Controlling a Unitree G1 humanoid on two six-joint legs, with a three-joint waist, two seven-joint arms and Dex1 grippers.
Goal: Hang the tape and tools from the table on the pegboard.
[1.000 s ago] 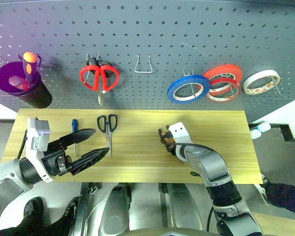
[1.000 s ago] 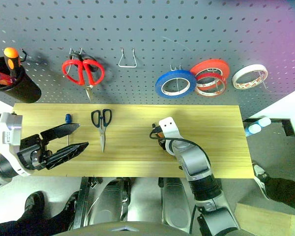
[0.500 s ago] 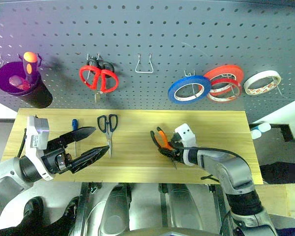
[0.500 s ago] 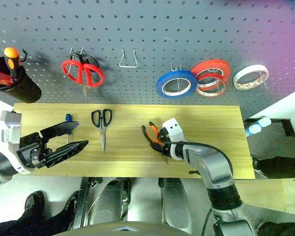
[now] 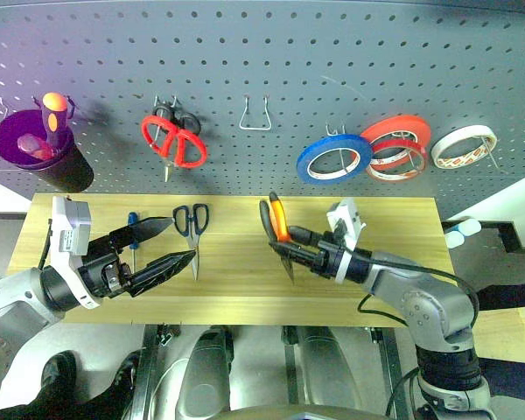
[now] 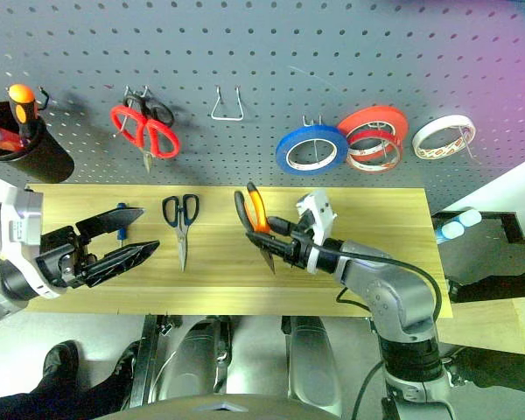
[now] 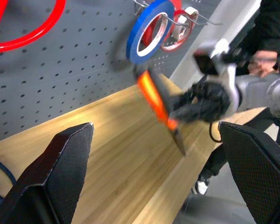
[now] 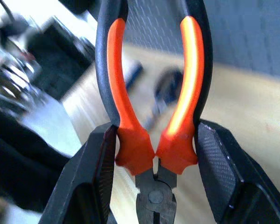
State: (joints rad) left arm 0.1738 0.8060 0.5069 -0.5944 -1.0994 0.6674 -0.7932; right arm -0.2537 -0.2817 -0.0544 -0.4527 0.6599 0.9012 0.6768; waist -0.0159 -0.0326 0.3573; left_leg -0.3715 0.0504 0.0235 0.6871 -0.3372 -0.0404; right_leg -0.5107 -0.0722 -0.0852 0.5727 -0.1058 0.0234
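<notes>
— Pliers (image 5: 276, 226) are off the table (image 5: 236, 302) now; a second ago they were still down on the wood under the right gripper (image 5: 304, 254).

— How are they held?

— Its jaws are closed on the handles near the pivot, handles up toward the pegboard (image 5: 271, 61), nose down.

— So picking up is done?

— I'd say yes; hanging comes next, likely on the empty wire hook (image 5: 255, 115) just above.

— The left gripper (image 5: 177, 246)?

— Jaws wide, holding nothing, near the left of the table beside the black scissors (image 5: 192, 229) and blue-handled screwdriver (image 5: 132, 229), both still lying there.

— The blue tape (image 5: 335, 158)?

— Already hanging, right of that hook.
</notes>
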